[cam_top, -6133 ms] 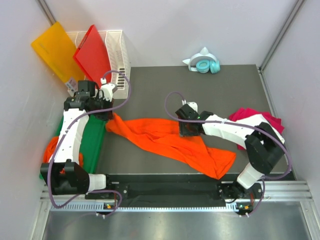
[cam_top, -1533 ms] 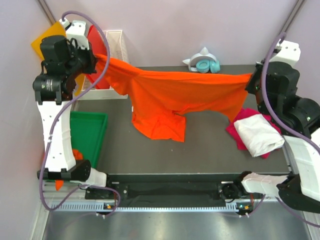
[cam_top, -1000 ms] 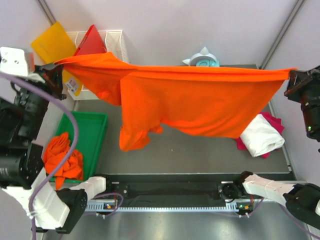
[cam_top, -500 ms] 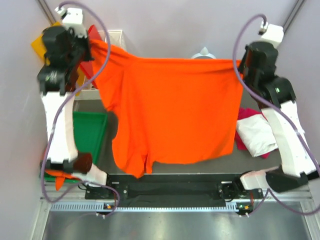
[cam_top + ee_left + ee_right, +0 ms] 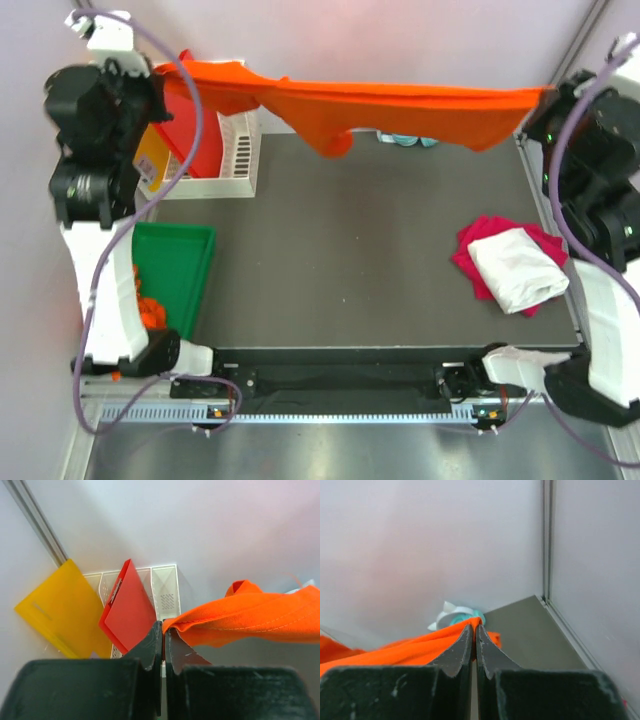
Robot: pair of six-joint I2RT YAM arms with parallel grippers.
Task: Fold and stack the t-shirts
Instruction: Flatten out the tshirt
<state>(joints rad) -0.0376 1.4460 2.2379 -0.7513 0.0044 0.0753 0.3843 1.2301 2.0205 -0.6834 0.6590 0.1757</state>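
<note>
A bright orange t-shirt (image 5: 420, 105) is stretched taut, high above the far edge of the table, between both grippers. My left gripper (image 5: 160, 74) is shut on its left end, and in the left wrist view the jaws (image 5: 163, 630) pinch a hemmed corner of the orange t-shirt (image 5: 250, 615). My right gripper (image 5: 545, 98) is shut on the right end. In the right wrist view the orange t-shirt (image 5: 395, 652) pokes out above the closed tips of that gripper (image 5: 476, 627). A folded white t-shirt (image 5: 515, 270) lies on a magenta-pink t-shirt (image 5: 470, 250) at the right.
A green tray (image 5: 185, 265) at the left holds crumpled orange shirts (image 5: 150, 310). A white rack (image 5: 235, 150) at the back left holds a red board (image 5: 195, 130) and a yellow-orange board (image 5: 150, 160). Teal headphones (image 5: 452, 617) sit at the far edge.
The shirt hung down as a wide sheet over the table half a second ago. Now both arms hold it farther back and wider apart, with the cloth pulled into a narrow band.
</note>
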